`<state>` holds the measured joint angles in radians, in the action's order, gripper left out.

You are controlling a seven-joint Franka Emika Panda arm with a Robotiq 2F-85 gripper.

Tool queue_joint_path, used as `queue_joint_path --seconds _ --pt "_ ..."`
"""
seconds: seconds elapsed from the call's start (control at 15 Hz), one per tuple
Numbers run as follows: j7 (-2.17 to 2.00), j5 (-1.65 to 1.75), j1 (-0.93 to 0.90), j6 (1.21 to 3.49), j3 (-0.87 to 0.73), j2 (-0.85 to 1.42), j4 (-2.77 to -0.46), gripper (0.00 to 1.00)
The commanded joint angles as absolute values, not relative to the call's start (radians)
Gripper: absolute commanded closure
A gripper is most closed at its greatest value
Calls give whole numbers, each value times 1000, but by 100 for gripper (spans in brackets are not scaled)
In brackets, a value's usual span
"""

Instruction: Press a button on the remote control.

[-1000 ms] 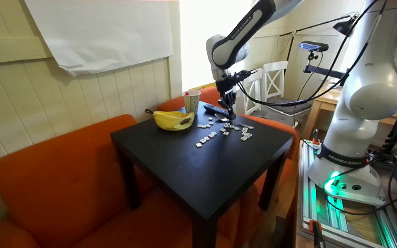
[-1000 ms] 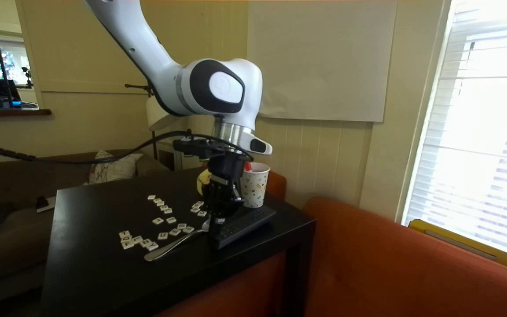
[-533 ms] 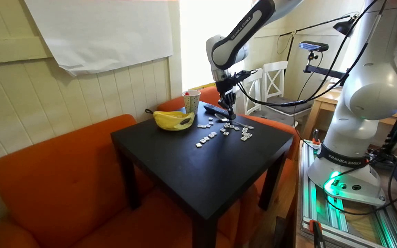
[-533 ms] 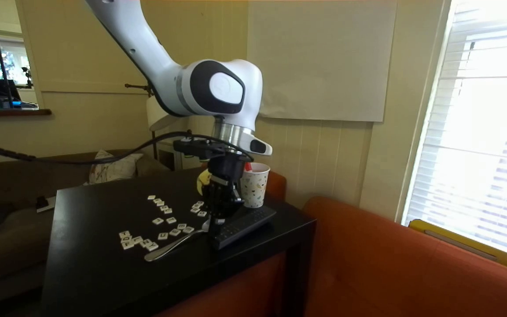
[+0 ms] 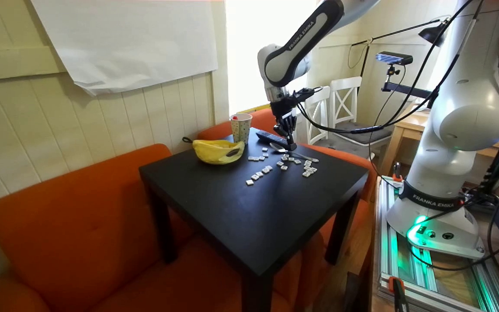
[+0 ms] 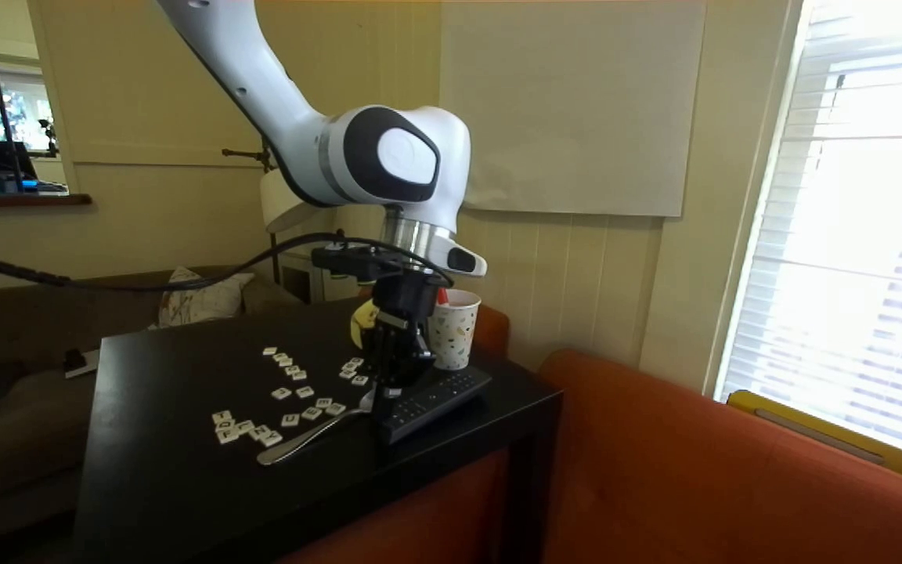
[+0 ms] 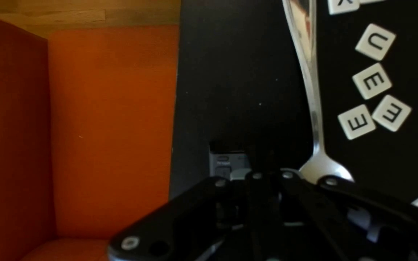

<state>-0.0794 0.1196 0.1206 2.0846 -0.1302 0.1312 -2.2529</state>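
Progress, judged against the task: approach essentially complete; button press unverified. Surveyed left to right in an exterior view, letter tiles lie about the middle of the tabletop. A spoon lies between them and the near edge, its rounded end just beside the gripper. Next is the remote control, lying flat close to the near edge, one end towards the right corner. A speckled paper cup stands behind it, near the right-hand edge. Outstanding, in my judgement: confirmed pressure on a button, then lifting clear. No indicator of a registered press is visible.

Pose: the arm extends down from the upper left, bends at the wrist and points the gripper nearly straight down at the end of the remote farther from the right corner. The jaws appear together, nothing seen between them. In the wrist view an oval button shows at the remote's exposed end, left of the gripper, uncovered. Whether the gripper touches the remote's face or sits just beside it cannot be told.
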Motion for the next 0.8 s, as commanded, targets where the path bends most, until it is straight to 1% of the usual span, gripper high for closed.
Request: queue_joint_path --seconds 0.0,0.73 --pt "-61 104 124 2048 -132 61 -2273 100" --pt "20 32 140 1980 -149 -49 -2294 100"
